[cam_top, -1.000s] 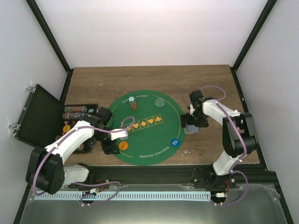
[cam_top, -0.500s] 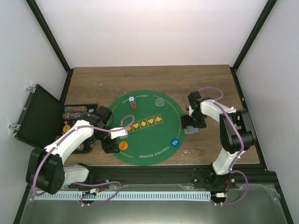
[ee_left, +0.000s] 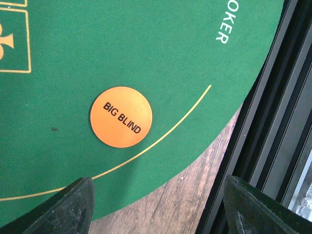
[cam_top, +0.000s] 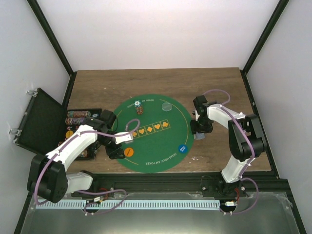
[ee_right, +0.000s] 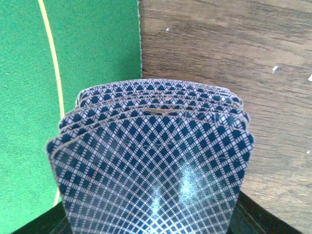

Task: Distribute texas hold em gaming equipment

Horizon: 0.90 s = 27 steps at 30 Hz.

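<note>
Wooden worktop (cam_top: 214,87) | card stack (ee_right: 151,161) clamped in right gripper (cam_top: 199,131) at right edge of mat (cam_top: 161,146) | judged slick, bendy; short-end pinch advised | left gripper (ee_left: 161,195) splayed, empty

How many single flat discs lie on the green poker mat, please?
3: the orange BIG BLIND disc by the left gripper, a blue disc near-right, a pale disc at the far edge; more may be hidden.

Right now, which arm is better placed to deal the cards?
Right. The right pincer grips the fanned cards at the right edge of the green mat; the left pincer hangs open, empty, by the Big Blind disc.
</note>
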Each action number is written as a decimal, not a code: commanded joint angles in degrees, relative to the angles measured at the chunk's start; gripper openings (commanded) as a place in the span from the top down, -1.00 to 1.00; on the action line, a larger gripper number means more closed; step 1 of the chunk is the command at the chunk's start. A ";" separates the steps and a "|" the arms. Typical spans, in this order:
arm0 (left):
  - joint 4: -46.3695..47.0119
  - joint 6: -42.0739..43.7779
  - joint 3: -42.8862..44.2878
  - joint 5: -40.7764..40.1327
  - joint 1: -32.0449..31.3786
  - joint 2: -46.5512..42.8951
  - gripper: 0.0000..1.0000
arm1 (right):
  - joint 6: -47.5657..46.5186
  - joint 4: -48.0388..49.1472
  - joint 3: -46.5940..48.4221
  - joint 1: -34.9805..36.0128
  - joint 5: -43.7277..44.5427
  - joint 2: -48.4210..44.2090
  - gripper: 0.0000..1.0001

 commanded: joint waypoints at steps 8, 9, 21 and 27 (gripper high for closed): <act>0.86 -2.49 2.73 2.58 4.32 -1.13 -0.48 | -0.42 -6.53 6.74 6.83 5.76 -2.34 0.22; 1.24 -2.90 2.91 2.60 4.91 -1.29 -0.49 | -0.73 -7.07 7.37 8.33 6.18 -2.63 0.22; 1.95 -6.57 4.33 3.39 10.30 -1.93 -0.49 | -3.65 -7.05 11.75 32.80 -1.48 0.53 0.22; 1.15 -6.59 5.02 3.47 11.03 -1.97 -0.49 | -7.06 -3.98 15.54 43.52 -1.29 7.96 0.23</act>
